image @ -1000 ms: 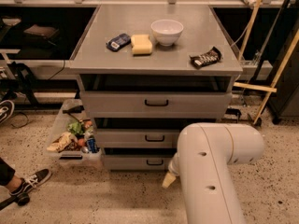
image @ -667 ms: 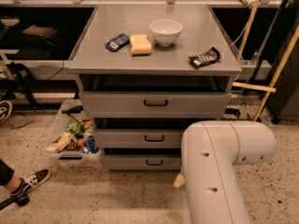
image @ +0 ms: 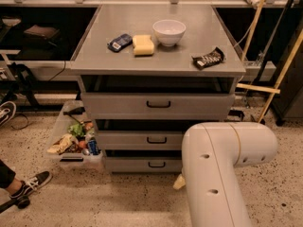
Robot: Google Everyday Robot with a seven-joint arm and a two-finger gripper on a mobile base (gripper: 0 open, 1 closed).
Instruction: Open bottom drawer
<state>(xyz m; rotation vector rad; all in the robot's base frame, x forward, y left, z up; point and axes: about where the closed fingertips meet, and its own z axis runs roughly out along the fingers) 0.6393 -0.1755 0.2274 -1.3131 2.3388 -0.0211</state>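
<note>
The bottom drawer (image: 137, 164) is the lowest grey front of the cabinet, with a small black bar handle (image: 156, 164). Its front sits about flush under the middle drawer (image: 137, 139). My white arm (image: 218, 174) fills the lower right and hides the right end of both lower drawers. Only a small cream part of my gripper (image: 179, 181) shows. It pokes out from behind the arm just below and to the right of the bottom drawer's handle, near the floor. The top drawer (image: 157, 104) is the widest front.
On the cabinet top (image: 94, 56) lie a white bowl (image: 169, 31), a yellow sponge (image: 143, 45), a blue packet (image: 119, 42) and a dark snack bar (image: 208, 58). A clear bin of snacks (image: 73, 141) stands on the floor left of the drawers. A shoe (image: 28, 183) and wooden poles (image: 279, 74) are nearby.
My arm has shifted to the right, and the cream gripper part moved slightly right with it. The drawers have not moved.
</note>
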